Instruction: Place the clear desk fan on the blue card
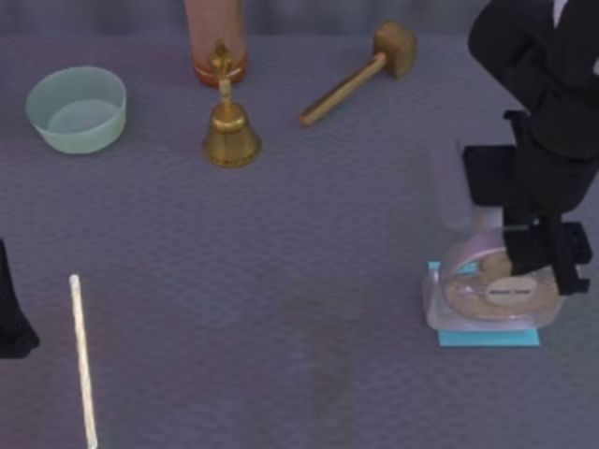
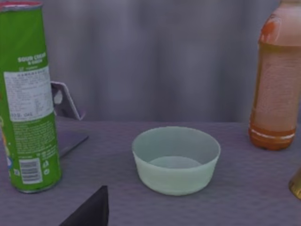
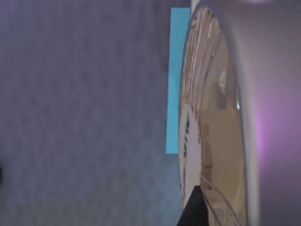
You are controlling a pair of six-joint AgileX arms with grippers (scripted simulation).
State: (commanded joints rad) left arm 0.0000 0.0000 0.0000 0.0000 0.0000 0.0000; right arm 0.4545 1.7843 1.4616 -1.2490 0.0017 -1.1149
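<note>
Pale mint plastic marks the bowl (image 1: 76, 109) far to the left of the brass bell (image 1: 230, 123), which serves as the landmark near the table's far edge. Well nearer than the bowl and left of the bell, the left gripper (image 1: 13, 318) sits parked at the left edge, mostly cut off, so whether it is spread or closed cannot be told; its wrist view shows only a dark tip. A thin pale stick (image 1: 82, 360) lies just right of it, running toward the near edge. That wrist view also takes in a green can (image 2: 28, 99) and an orange bottle (image 2: 276, 77) flanking the bowl; from above the bottle (image 1: 216, 37) stands just behind the bell, its top cut off. A wooden mallet (image 1: 360, 73) lies to the bell's right, head pointing away and right. Far to the right of the bell and nearer the front, the clear desk fan (image 1: 491, 290) rests on the blue card (image 1: 489, 338), whose long axis runs left to right; only a near strip and a far-left corner of the card show around the housing. The fan's grille and hub label face upward and toward the near edge. The right gripper (image 1: 543, 262) hangs over the fan's far right part, hiding that side; whether its fingers grip the housing or stand clear cannot be told.
</note>
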